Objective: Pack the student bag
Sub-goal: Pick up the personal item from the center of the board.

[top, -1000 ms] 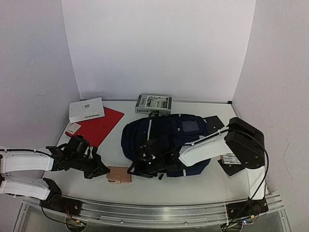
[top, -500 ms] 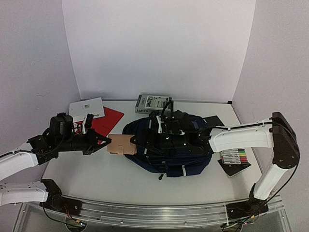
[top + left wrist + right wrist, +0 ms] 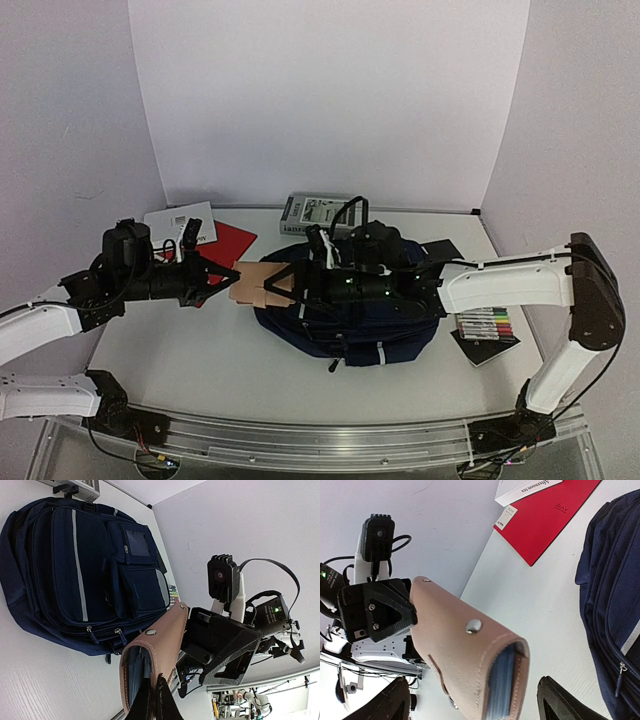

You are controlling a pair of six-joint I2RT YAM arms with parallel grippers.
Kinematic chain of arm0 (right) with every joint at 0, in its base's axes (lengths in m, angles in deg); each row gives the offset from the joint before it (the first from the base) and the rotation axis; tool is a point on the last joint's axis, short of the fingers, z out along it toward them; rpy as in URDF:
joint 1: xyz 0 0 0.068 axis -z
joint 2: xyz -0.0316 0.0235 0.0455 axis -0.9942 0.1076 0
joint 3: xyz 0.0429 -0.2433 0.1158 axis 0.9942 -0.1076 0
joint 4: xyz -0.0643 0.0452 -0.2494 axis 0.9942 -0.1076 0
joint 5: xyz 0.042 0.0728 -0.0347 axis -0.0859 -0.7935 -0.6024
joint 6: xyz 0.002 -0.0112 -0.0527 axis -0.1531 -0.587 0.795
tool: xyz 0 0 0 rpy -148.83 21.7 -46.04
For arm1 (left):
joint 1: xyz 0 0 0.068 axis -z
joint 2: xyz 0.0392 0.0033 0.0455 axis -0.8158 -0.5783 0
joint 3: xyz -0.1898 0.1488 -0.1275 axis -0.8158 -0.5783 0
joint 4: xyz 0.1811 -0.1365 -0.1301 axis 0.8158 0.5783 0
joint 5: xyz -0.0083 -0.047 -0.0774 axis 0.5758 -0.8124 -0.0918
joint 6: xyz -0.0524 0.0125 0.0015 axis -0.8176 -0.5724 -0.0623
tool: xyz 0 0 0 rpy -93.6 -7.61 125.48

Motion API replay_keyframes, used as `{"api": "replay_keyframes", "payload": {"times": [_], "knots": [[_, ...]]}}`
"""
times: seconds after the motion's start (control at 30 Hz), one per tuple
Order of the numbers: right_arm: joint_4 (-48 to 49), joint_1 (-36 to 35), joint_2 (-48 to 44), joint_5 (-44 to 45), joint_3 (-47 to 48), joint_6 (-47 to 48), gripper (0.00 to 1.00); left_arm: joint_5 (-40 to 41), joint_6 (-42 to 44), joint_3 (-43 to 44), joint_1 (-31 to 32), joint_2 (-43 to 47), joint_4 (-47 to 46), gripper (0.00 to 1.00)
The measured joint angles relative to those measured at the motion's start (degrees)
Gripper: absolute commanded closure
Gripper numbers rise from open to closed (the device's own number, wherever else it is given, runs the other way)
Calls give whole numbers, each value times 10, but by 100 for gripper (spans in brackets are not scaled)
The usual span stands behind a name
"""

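Note:
The student bag (image 3: pixel 345 335) is a navy backpack with a white stripe, lying flat mid-table; the left wrist view shows it (image 3: pixel 75 565) whole. My left gripper (image 3: pixel 232 272) is shut on one edge of a tan wallet (image 3: pixel 258 283) and holds it in the air, level, left of the bag. Its dark fingertips (image 3: pixel 167 702) pinch the wallet (image 3: pixel 157 655) flap. My right gripper (image 3: pixel 287 288) reaches in over the bag and stands open, a finger (image 3: pixel 570 700) on each side of the wallet (image 3: pixel 465 650) with gaps showing. My right gripper (image 3: pixel 477 702) touches nothing I can see.
A red folder (image 3: pixel 228 243) and a white booklet (image 3: pixel 178 222) lie at the back left. A grey book (image 3: pixel 318 210) sits behind the bag. A pack of coloured markers (image 3: pixel 487 325) lies on a black sheet at the right.
The wallet lay on the table near the front; my left gripper has lifted it up and toward the bag. My right arm swung over the bag and opened its jaws around the wallet.

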Motion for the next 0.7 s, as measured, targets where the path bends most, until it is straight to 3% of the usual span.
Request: {"api": "replay_keyframes", "payload": {"times": [0.3,0.53,0.6,0.7], "knots": [[35,1,0,-7,0,-4,56,-9,-6,0,0,-14,-38,100],[47,1,0,-7,0,-10,69,-8,-6,0,0,-33,-41,99],[47,1,0,-6,0,-12,78,-8,-6,0,-1,-38,-42,95],[47,1,0,-1,0,-13,93,-7,-2,2,-1,-44,-40,77]]}}
